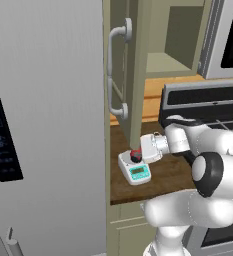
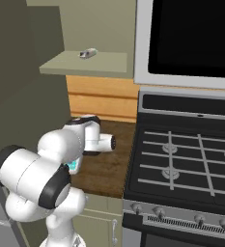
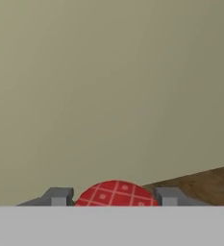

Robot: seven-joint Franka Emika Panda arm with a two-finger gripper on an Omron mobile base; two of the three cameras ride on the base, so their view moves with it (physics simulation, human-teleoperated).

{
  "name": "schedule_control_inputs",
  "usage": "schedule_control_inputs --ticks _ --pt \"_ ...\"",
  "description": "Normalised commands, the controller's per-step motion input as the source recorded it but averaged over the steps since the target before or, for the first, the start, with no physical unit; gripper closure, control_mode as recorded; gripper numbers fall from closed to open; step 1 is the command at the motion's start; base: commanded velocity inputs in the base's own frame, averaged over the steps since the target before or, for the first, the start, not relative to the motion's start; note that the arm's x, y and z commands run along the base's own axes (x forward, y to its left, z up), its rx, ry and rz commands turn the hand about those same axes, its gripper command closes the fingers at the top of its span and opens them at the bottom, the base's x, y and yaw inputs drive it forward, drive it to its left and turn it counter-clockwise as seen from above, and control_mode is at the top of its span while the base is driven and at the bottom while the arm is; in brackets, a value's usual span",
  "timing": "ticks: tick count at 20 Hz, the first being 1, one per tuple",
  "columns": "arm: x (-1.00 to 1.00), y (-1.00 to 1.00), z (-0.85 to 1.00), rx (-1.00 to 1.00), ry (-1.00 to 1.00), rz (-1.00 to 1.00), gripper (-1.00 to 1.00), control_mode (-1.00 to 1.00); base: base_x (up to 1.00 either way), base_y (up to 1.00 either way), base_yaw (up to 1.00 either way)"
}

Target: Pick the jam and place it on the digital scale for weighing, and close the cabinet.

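The jam (image 1: 136,156), a tiny dark jar with a red top, rests on the round plate of the white digital scale (image 1: 127,166), whose teal display faces the counter's front edge. My gripper (image 1: 137,153) reaches in from the right and is shut on the jar. In the hand view the red checked lid of the jam (image 3: 115,192) sits between the two fingertips (image 3: 59,197), and my gripper (image 3: 113,200) faces a beige wall. The cabinet door (image 1: 124,65) with its curved grey handle (image 1: 113,75) stands open above the scale. A teal corner of the scale (image 2: 74,166) peeks past my arm.
A large grey fridge (image 1: 43,125) fills the left. The wooden counter (image 1: 163,175) holds the scale. A stove (image 2: 191,154) stands to the right, with a microwave (image 2: 186,38) above it. A small object (image 2: 88,54) lies on the open cabinet's shelf.
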Motion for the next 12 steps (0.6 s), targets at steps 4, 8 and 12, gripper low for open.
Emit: schedule_control_inputs --ticks 4,8,12 --pt "0.19 0.11 -0.17 0.0 -0.06 0.0 1.0 -1.0 0.0 0.0 0.0" --pt "0.29 0.12 -0.07 0.0 -0.01 0.0 1.0 -1.0 0.0 0.0 0.0" --pt "0.23 0.06 -0.06 0.0 0.0 0.0 1.0 -1.0 0.0 0.0 0.0"
